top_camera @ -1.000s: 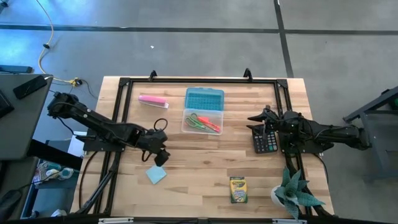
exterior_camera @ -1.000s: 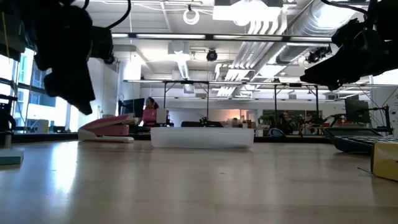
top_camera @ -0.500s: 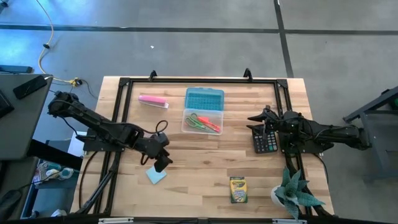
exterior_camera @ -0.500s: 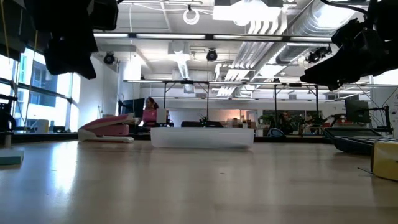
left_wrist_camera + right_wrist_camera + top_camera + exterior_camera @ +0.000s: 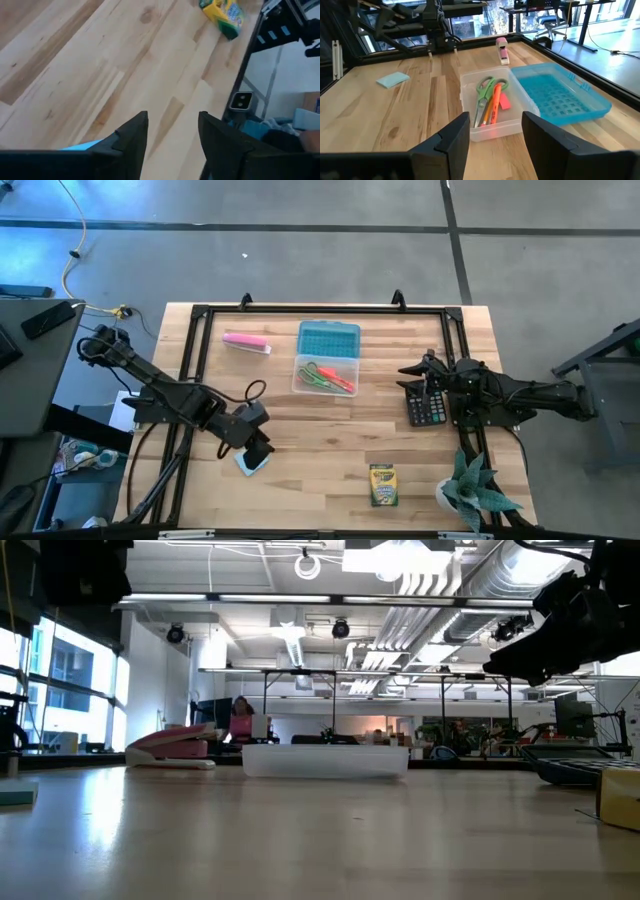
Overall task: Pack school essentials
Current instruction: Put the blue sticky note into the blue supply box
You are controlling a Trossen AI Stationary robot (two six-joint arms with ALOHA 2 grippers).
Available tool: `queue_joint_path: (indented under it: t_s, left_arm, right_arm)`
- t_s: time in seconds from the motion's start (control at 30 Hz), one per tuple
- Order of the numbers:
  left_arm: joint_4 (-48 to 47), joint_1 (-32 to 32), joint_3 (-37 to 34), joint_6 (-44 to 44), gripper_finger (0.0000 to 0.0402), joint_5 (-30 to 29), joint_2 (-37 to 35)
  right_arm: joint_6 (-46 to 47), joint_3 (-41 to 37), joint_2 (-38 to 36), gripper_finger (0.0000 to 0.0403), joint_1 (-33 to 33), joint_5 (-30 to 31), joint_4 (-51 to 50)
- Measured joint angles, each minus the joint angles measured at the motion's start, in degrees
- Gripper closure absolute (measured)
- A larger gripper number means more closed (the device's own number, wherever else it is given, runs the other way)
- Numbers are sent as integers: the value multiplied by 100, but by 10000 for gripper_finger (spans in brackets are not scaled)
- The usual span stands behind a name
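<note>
The light-blue note pad [image 5: 246, 466] lies flat near the table's near-left part. My left gripper [image 5: 260, 451] hangs partly open well above its right edge, and a strip of the pad [image 5: 82, 146] shows beside one finger. The clear box [image 5: 326, 376] at mid-table holds green-handled scissors [image 5: 485, 94], an orange marker [image 5: 495, 108] and a short orange piece [image 5: 504, 102]. The crayon box [image 5: 382, 484] lies flat toward the near edge. My right gripper [image 5: 414, 370] waits partly open at the right, facing the clear box [image 5: 490, 112].
The box's blue lid [image 5: 328, 338] lies open on its far side. A pink bar [image 5: 246, 342] rests far left, and a black calculator [image 5: 428, 406] sits under the right arm. A potted plant [image 5: 470, 490] stands at the near-right corner. Bare wood lies between pad and crayon box.
My left gripper has moved toward the table's near edge, from just beyond the note pad to above it, and has risen partly out of the low view's top. The right arm and all objects have kept still.
</note>
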Motion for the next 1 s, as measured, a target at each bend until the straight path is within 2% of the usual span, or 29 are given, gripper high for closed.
queue_joint_path:
  t_s: [0.13,0.33,1.0]
  left_arm:
    - [-691,-167,282,-316,258,-268,153]
    - [-1095,-375,527,-602,281,-344,673]
    - [-1581,-780,573,-1355,324,-449,1645]
  right_arm:
    - [0,0,1,231,0,2,-42]
    - [-2,2,8,231,0,2,-82]
    - [0,2,8,231,0,2,-197]
